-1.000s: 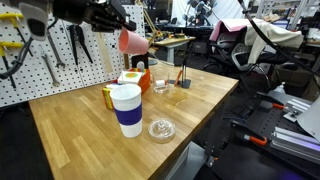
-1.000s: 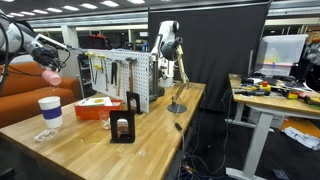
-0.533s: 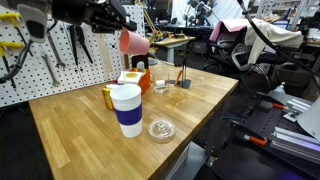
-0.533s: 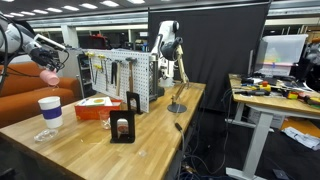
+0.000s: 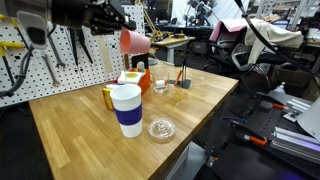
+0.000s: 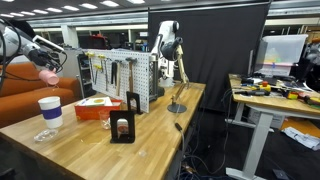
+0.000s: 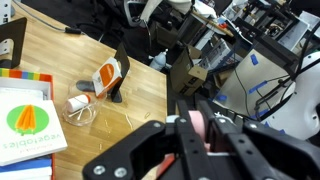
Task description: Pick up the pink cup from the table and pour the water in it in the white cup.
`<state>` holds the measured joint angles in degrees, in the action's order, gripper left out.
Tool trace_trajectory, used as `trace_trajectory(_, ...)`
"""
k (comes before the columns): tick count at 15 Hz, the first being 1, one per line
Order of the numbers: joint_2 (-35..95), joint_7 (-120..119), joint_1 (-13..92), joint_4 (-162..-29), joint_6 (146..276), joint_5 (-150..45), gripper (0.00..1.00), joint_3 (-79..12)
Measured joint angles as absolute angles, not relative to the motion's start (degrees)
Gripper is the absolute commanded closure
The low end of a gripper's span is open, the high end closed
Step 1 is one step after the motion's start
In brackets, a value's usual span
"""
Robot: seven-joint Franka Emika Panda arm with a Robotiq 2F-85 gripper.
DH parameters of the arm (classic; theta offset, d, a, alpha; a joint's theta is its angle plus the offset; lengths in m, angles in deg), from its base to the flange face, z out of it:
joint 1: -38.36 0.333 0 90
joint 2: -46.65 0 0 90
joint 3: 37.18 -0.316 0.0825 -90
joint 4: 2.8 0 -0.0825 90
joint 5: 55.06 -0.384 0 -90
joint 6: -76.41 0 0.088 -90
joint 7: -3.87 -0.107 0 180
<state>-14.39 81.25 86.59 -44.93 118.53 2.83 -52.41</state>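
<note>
Barely anything has moved in the last second — the jaws stay pinched on the pink cup [image 5: 133, 41], which hangs tilted, well above the surface [image 5: 70, 135] and roughly over the white cup [image 6: 50, 110]. No water shows, so the pour looks about to start — or only just begun
</note>
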Motion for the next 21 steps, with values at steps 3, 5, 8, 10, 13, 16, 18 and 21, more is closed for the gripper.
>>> trace_trajectory(3,-14.89,83.71,87.45,-44.88,118.49,4.75,0.96,-52.15)
trace_trajectory(5,-15.40,85.12,87.93,-44.68,118.49,5.86,0.96,-51.90)
trace_trajectory(8,-15.74,86.45,88.16,-44.54,118.49,6.52,0.96,-51.64)
trace_trajectory(10,-15.97,86.76,88.16,-44.19,118.49,6.52,0.96,-51.59)
trace_trajectory(13,-16.68,86.88,88.16,-43.13,118.49,6.45,0.96,-51.59)
trace_trajectory(16,-17.33,86.88,88.13,-42.09,118.48,6.11,0.96,-51.59)
trace_trajectory(18,-17.53,86.88,87.96,-41.46,118.44,5.55,0.96,-51.59)
trace_trajectory(21,-18.19,86.44,87.34,-39.88,118.26,3.03,0.96,-51.60)
